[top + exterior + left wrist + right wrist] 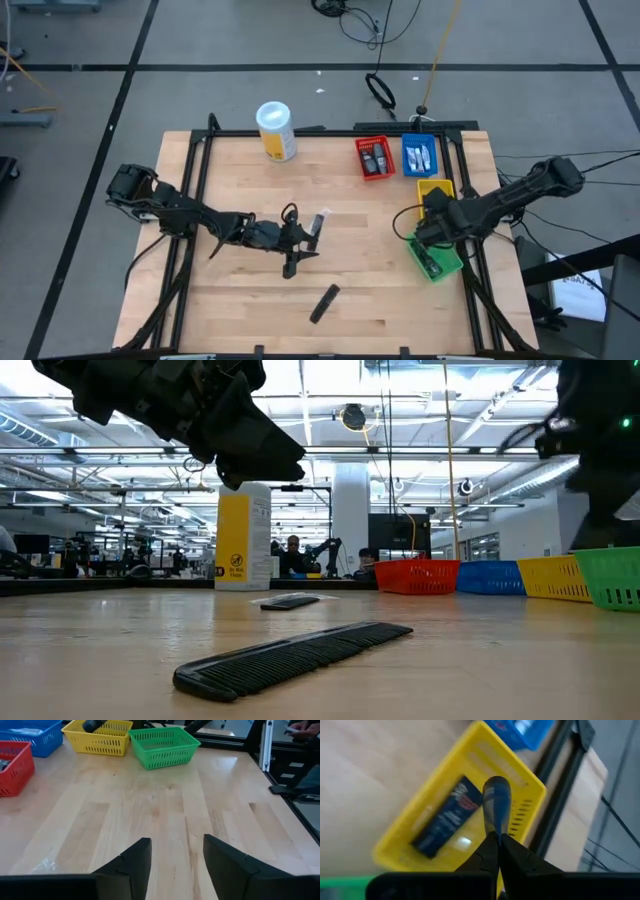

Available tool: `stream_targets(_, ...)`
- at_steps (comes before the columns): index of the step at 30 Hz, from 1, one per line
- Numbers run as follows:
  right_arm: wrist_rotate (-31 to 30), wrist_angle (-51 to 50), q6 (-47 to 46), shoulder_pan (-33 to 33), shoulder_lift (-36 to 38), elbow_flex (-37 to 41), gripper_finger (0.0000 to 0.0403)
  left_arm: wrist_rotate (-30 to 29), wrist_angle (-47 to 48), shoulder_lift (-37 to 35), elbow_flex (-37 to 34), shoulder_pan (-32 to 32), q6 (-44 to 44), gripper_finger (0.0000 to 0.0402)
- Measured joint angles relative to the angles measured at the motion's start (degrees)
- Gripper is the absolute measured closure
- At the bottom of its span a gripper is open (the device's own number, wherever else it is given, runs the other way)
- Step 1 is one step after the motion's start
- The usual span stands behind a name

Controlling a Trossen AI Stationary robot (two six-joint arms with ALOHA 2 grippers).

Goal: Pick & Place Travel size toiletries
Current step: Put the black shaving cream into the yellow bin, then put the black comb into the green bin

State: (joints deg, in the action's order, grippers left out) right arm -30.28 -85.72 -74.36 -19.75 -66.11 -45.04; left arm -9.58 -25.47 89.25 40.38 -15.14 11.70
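My right gripper (497,837) is shut on a dark blue tube (496,802) and hangs over the yellow bin (436,189), where another dark blue tube (447,817) lies flat. My left gripper (300,250) stands open above the middle of the table, with nothing between its fingers (135,860). A black comb in a clear wrapper lies flat on the wood close beside the left gripper, toward the far side. Small toiletries also lie in the red bin (375,157) and the blue bin (418,155). My right gripper pinches one end of the dark blue tube (495,827) between its two fingertips. The tube sticks out beyond the fingers along their line, its rounded end (496,785) leading. The fingers slant downward over the yellow bin, and the tube is lifted clear of it.
A black comb (324,302) lies flat near the table's front edge. The tall white canister with a yellow label (276,130) stands at the far edge. The green bin (436,262) sits just nearer than the yellow one, at the right edge. Bare wood (165,805) lies ahead of the left gripper.
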Motion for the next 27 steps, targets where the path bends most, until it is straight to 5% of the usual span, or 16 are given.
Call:
stream_targets(15,0.79,11.55,13.60,9.43,-2.51,4.41,0.0374,0.09,0.00,0.00,0.00,-0.07,0.02,0.0243)
stream_targets(27,1.38,13.03,18.27,12.27,-1.11,3.91,0.0252,0.49,-0.06,0.00,0.00,-0.07,0.06,0.0243)
